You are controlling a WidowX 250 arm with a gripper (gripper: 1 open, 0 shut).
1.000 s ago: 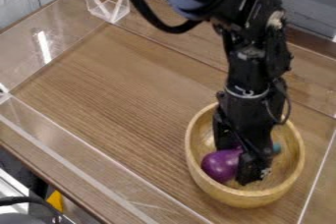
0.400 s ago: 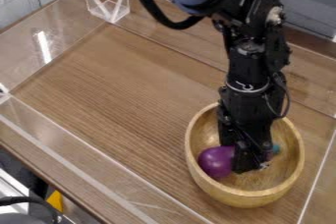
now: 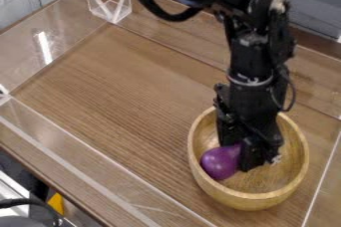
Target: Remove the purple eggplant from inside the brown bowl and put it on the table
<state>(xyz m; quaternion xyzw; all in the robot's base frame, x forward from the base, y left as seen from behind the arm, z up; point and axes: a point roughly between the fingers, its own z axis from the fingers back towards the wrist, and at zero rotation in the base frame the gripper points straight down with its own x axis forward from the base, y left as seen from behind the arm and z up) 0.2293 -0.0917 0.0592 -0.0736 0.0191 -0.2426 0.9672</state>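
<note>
- Eggplant [image 3: 220, 163]: glossy and purple, inside the bowl, toward its left side as the camera sees it, with the upper end partly hidden by the gripper.
- Gripper [image 3: 242, 151]: black, pointing down into the bowl, its fingers clamped on the eggplant at the upper right part of its body. The fingers' exact contact on the far side is hidden.
- Bowl [image 3: 296, 176]: round, tan-brown, thick-rimmed and smooth inside, upright on the table near the lower right of the view. Bare inner wall shows to the right of the gripper and below it.
- Arm [image 3: 253, 32]: black, coming in from the top of the view and reaching down over the far side of the bowl, hiding part of its rim.
- Cable [image 3: 147, 2]: thick and black, curving beside the arm near the top.
- Table [image 3: 120, 97]: brown wood grain, stretching out to the left of the bowl.
- Clear plastic wall [image 3: 80, 161]: running along the table's near left edge, with pale reflections on it.
- Black cable and a yellow part [image 3: 55, 203]: at the lower left corner, beyond the table's edge and well apart from the bowl.
</note>
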